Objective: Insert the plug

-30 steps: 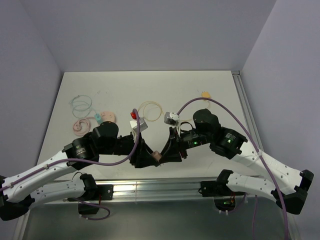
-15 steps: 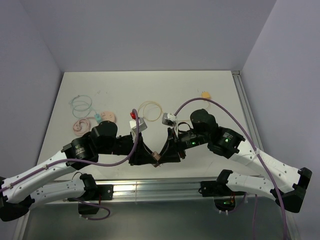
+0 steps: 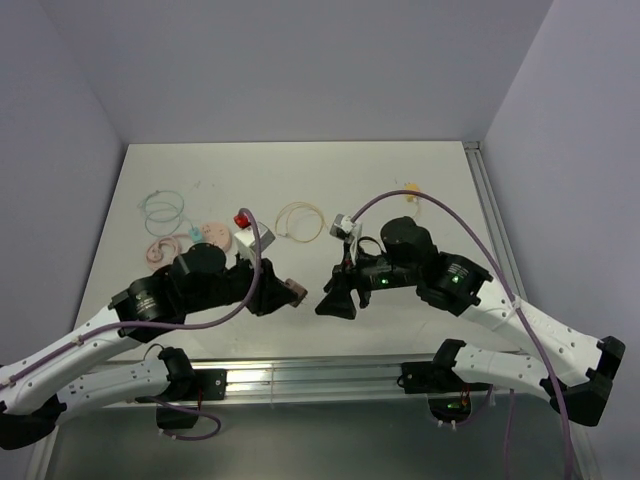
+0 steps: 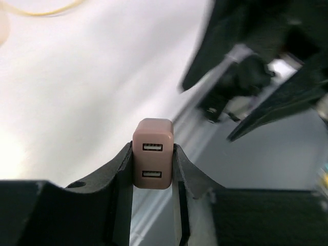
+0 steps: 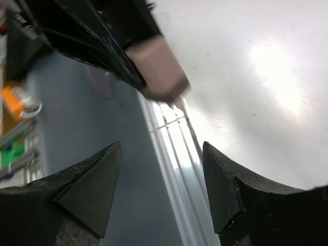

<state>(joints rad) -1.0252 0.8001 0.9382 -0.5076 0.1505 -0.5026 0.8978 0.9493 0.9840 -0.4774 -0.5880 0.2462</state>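
White table (image 3: 400, 180) | left jaws clamped on pink USB charger (image 4: 152, 154) | right jaws wide apart, empty

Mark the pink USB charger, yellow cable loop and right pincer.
pink USB charger (image 4: 152, 160): left wrist view, face between ports.
yellow cable loop (image 3: 300, 205): top view, far strand.
right pincer (image 5: 161, 154): right wrist view, midway between fingertips.

- Your charger block (image 4: 152, 154) is smooth, matt pink plastic; its two ports (image 4: 152, 147) are lined with bright metal.
- On your left hand (image 4: 152, 149) and right hand (image 5: 160, 148), the fingers (image 4: 119, 177) are matt black plastic.
- Your bench (image 3: 400, 180) is smooth white with a soft sheen.
- The rail (image 3: 300, 375) on its near edge looks like shiny metal.
- The arm shells (image 3: 80, 345) are glossy white plastic.
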